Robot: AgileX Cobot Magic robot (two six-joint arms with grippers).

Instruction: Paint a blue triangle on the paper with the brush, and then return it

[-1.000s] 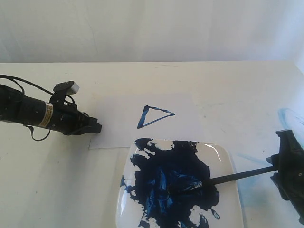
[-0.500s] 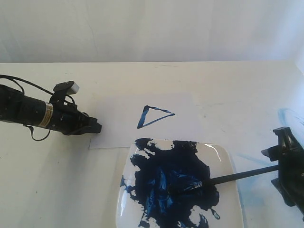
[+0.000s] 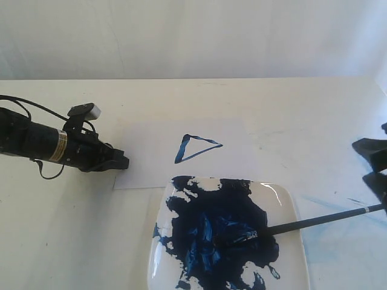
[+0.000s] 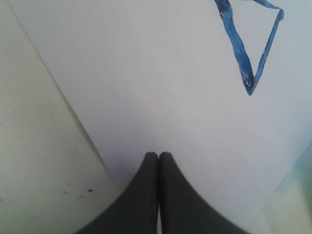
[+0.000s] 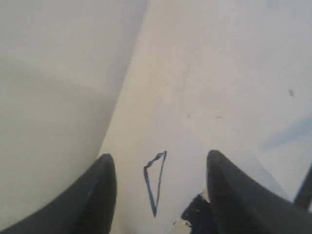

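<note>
The white paper (image 3: 151,151) lies flat in the middle of the table, with the small blue triangle (image 3: 196,148) painted on it. The brush (image 3: 314,221) lies free, its bristles in the paint on the plate (image 3: 284,196) and its black handle stretching right over the table. My right gripper (image 3: 371,162) hangs open at the right edge, above the handle's end and apart from it. My left gripper (image 3: 124,162) is shut and empty, its tips on the paper's left edge. The left wrist view shows the shut left gripper (image 4: 159,155) on the paper (image 4: 146,73), with the triangle (image 4: 248,48) beyond. The right gripper (image 5: 160,157) frames the triangle (image 5: 155,184).
A broad dark-blue paint smear (image 3: 217,232) covers most of the glossy white plate at the front. Faint pale-blue stains (image 3: 335,202) mark the table to the right of the plate. A pale wall stands behind the table's far edge.
My right gripper has opened, let go of the brush handle and drawn away up and to the right. The brush stays lying on the plate. The left arm has not moved.
</note>
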